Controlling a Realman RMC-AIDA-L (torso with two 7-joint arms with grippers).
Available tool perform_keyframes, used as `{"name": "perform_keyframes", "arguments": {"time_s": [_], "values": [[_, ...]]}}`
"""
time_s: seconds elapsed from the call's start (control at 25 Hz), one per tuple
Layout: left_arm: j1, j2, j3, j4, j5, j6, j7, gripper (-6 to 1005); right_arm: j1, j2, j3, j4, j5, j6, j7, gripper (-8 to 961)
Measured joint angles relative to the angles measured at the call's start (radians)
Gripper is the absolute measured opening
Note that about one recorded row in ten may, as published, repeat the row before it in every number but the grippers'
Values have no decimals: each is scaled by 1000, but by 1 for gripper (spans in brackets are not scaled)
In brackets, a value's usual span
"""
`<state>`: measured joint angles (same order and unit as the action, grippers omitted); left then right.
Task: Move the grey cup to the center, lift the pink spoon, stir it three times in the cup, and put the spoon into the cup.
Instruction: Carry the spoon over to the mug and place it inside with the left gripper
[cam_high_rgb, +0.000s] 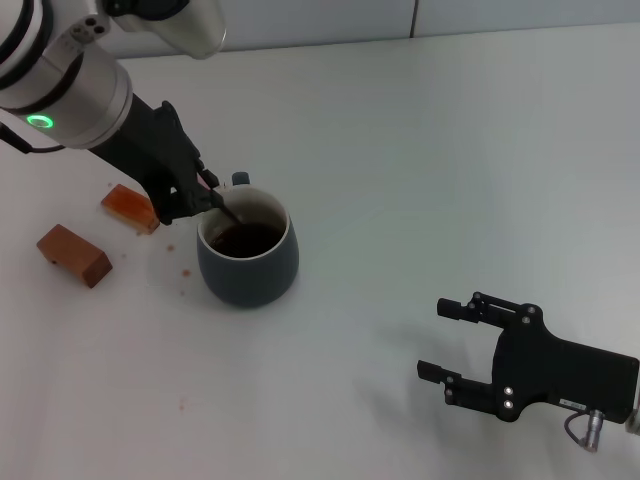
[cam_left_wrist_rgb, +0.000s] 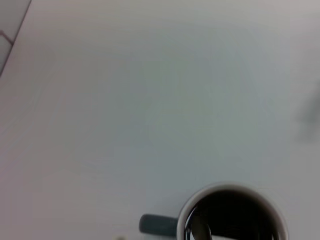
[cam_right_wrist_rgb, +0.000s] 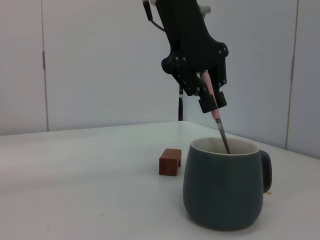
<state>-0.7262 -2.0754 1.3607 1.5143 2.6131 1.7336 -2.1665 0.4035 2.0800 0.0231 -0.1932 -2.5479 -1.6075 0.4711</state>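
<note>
Right claw: nearest the head camera, low over the bare desk, well apart from the cup; its two fingers stand wide with nothing between them.
Cup: grey, upright on the desk, left of the middle in the head view, with dark liquid inside and its small handle on the far side.
Left claw: just above the cup's rim on its left side, clamped on the spoon.
Spoon: pink handle pinched in the left claw, metal neck slanting down past the rim into the liquid.
Blocks: two brown ones on the desk left of the cup, one near it and partly behind the claw, the other farther out.
Head view only: both blocks, both arms, and small brown spots on the desk by the cup.
Right wrist view only: a side look at the cup, with the left claw above it, the pink handle showing between the fingers, the neck entering the cup, and one block behind.
Left wrist view only: a look straight down on the cup's rim, handle and dark liquid, with the spoon bowl lying in the liquid; no fingers appear there.
</note>
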Motion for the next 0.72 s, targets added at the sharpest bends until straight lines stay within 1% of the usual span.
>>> {"name": "perform_keyframes", "arguments": {"time_s": [0.32,0.56,0.72], "values": [[-2,2,-5,1,5,50,5,193,4,0,0,0,0,0,0,726],[-4,1,-5,5,-70,59,19,197,5,0,0,0,0,0,2,726],[-6,1,-6,2,-78,48,22,199,5,0,0,0,0,0,2,726]]}}
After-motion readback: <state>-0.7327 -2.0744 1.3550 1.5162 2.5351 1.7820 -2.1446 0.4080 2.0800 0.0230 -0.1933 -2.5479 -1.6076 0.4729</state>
